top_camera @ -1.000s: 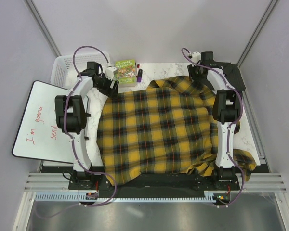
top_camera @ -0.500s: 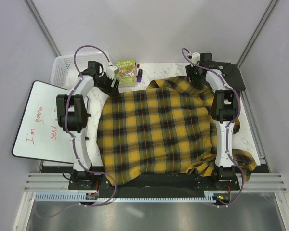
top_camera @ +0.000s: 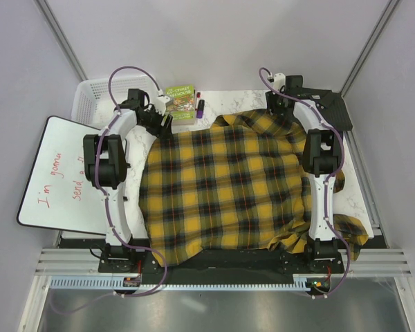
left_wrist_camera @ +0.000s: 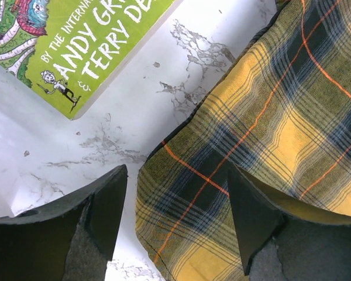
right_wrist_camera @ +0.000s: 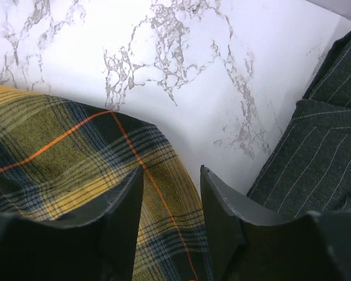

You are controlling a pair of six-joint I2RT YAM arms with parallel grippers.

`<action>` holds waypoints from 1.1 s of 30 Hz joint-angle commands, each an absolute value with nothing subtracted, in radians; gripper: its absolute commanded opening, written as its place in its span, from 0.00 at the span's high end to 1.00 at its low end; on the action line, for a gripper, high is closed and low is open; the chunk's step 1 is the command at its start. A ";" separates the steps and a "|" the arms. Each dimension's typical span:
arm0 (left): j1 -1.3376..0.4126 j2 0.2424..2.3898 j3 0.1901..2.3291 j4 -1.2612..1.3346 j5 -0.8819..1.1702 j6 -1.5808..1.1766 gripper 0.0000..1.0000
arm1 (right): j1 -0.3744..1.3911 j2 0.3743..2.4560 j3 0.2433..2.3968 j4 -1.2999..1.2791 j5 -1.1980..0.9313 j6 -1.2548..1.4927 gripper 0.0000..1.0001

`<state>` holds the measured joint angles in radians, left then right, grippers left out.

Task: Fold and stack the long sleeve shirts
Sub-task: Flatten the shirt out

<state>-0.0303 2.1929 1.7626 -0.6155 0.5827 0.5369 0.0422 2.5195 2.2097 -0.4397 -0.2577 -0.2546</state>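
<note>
Cloth: the plaid shirt (top_camera: 225, 187) lies spread flat over the middle of the table (top_camera: 356, 187), with its near edge down by the arm bases and its far edge a little rumpled.
Second shirt: the dark grey shirt (right_wrist_camera: 322, 146) lies folded at the far right corner, apart from the plaid one.
Left claw: I see the left gripper (left_wrist_camera: 176, 175) spread wide over the plaid's far left corner. One finger hangs over bare marble and the other over cloth, with the shirt's edge running between them. Nothing is pinched.
Right claw: the right gripper (right_wrist_camera: 171, 172) stands at a narrower gap over the far right corner, with the plaid's edge between its fingers. I see no clamp on it, and I cannot tell whether the tips touch the cloth.
Left edge room: a strip of bare marble separates that corner from the book (left_wrist_camera: 76, 35), which lies just beyond.
Right edge room: a band of bare marble lies between the plaid's rim and the grey cloth.
Left side: the whiteboard (top_camera: 55, 173) overhangs the table's left edge beside my left arm. The white basket (top_camera: 90, 97) is at the far left corner.
Near right: a sleeve lies in folds beside the right arm's base, spilling toward the near right corner.
</note>
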 commanded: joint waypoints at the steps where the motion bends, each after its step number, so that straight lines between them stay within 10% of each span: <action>1: -0.038 2.209 1.789 -0.578 0.620 0.594 0.28 | 0.057 2.536 2.232 -0.410 -0.287 -0.255 0.53; 18: -0.055 2.210 1.781 -0.577 0.581 0.611 0.32 | 0.058 2.548 2.232 -0.428 -0.293 -0.265 0.50; 23: -0.057 2.215 1.782 -0.580 0.565 0.610 0.32 | 0.054 2.528 2.229 -0.448 -0.366 -0.258 0.59; 28: -0.058 2.215 1.778 -0.586 0.568 0.627 0.48 | 0.049 2.496 2.236 -0.449 -0.367 -0.272 1.00; 33: -0.071 2.212 1.782 -0.617 0.566 0.646 0.53 | 0.029 2.459 2.246 -0.445 -0.367 -0.258 1.00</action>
<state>-0.0547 2.2013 1.7626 -0.6037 0.5663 0.5964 0.0471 2.5462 2.2135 -0.4526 -0.3405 -0.2657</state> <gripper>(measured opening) 0.479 0.009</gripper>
